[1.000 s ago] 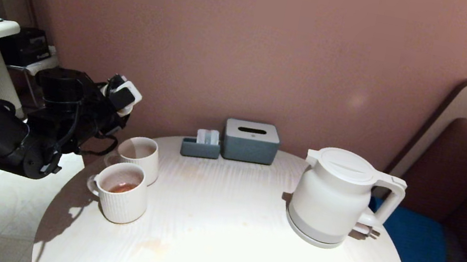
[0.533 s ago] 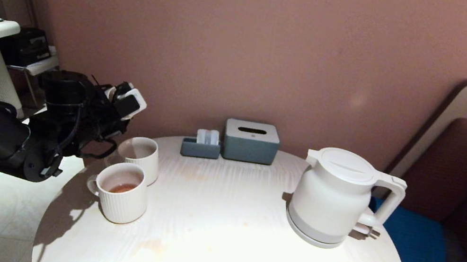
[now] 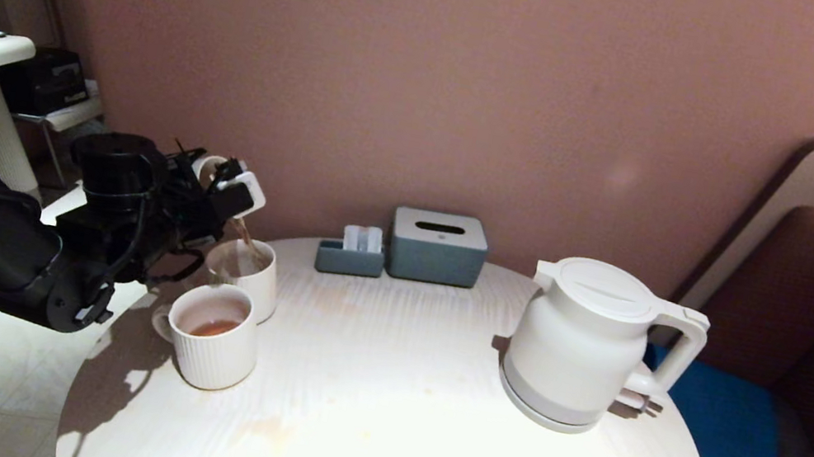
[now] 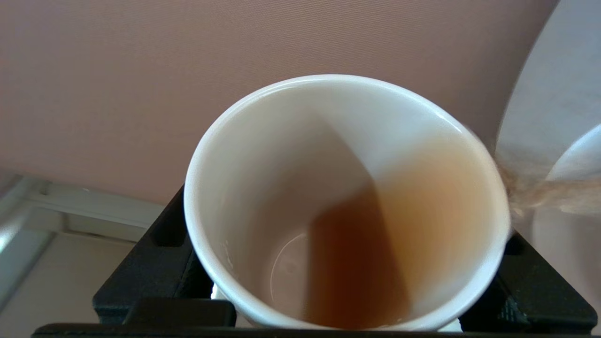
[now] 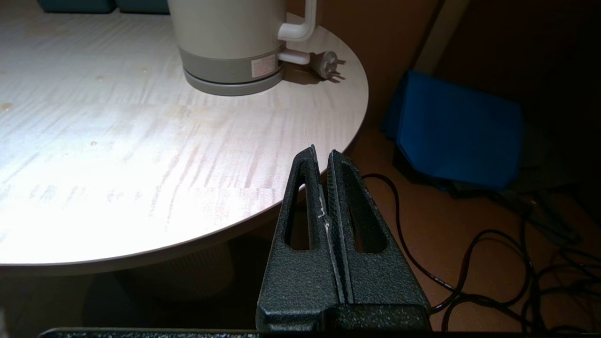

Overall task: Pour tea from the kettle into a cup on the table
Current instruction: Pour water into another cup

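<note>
Cup (image 4: 347,202) between left gripper (image 3: 230,185) fingers (image 4: 155,263)

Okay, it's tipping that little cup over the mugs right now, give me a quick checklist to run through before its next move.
1. Left hand grips the cup: ok, fingers on both sides.
2. Stream lands in the far mug: ok in the head view.
3. Cup emptied: not ok, tea pools inside.
4. Far mug's fill level: cannot tell.
5. Kettle upright on the table, clear of the pour: ok.
6. Right hand shut, off the table's edge: ok.
</note>
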